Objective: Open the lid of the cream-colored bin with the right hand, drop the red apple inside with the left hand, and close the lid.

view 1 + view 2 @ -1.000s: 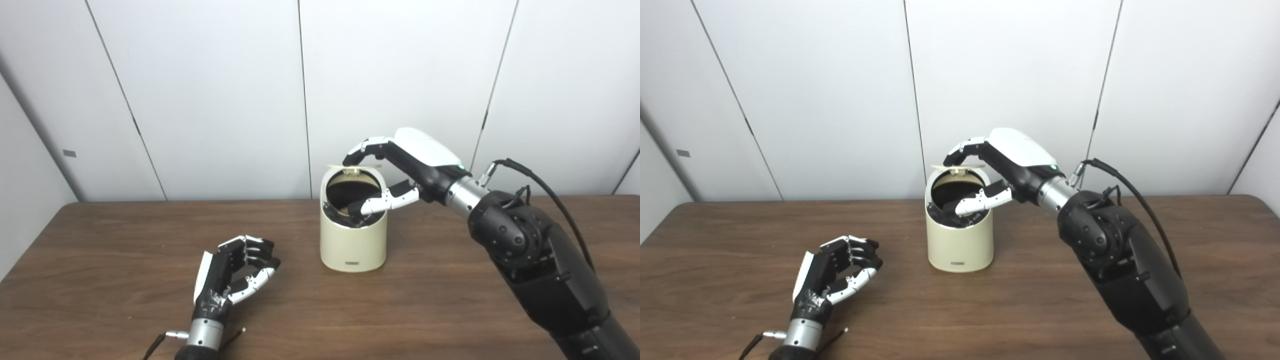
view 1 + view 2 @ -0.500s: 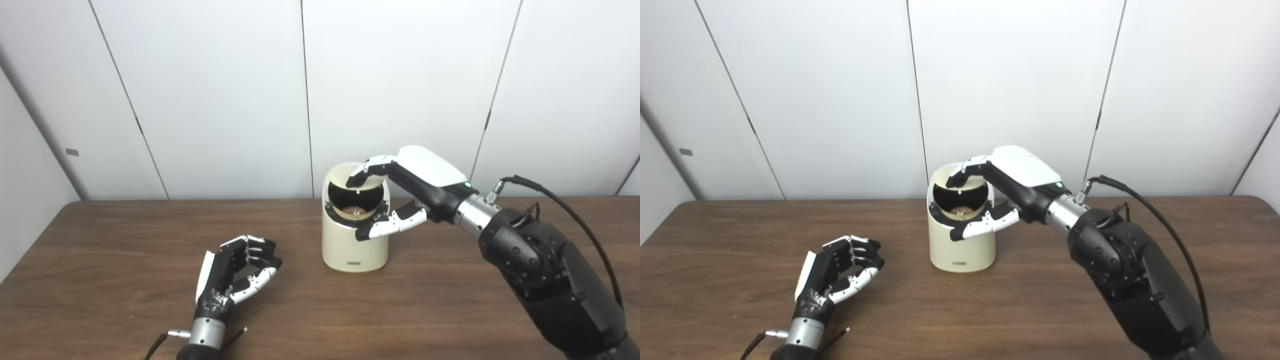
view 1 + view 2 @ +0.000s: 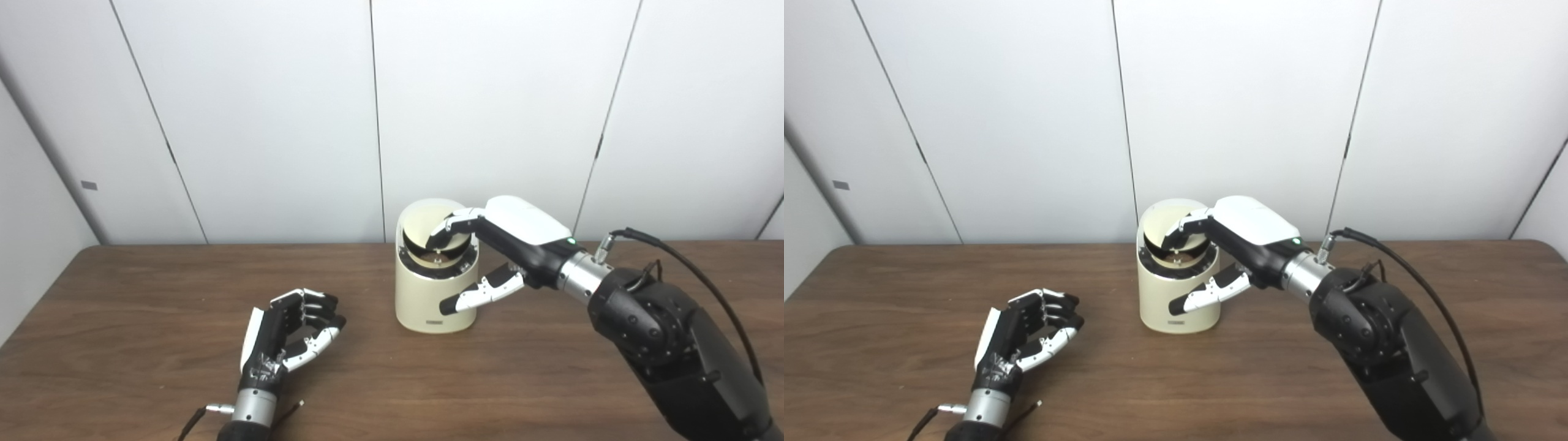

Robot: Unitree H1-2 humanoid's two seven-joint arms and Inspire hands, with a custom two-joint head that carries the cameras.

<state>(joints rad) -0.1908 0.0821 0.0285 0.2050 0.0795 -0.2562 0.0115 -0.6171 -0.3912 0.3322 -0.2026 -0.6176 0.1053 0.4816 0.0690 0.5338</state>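
The cream-colored bin (image 3: pixel 429 303) stands mid-table. Its round lid (image 3: pixel 419 229) is tilted down low over the opening, with a thin dark gap left along the rim. My right hand (image 3: pixel 517 236) reaches in from the right. Its fingertips (image 3: pixel 440 234) rest on top of the lid, and its thumb (image 3: pixel 481 295) hangs spread in front of the bin wall, holding nothing. My left hand (image 3: pixel 288 334) hovers above the table left of the bin, fingers loosely curled and empty. No red apple shows anywhere; the bin's inside is mostly hidden by the lid.
The brown wooden table (image 3: pixel 122 318) runs back to a white panelled wall (image 3: pixel 275 122). A black cable (image 3: pixel 674 251) loops off my right forearm (image 3: pixel 661 331), which crosses the right side of the table.
My right hand has come down with the lid, from raised above the opening to nearly shut over it. The thumb has left the rim for the bin's front. The left hand stayed still.
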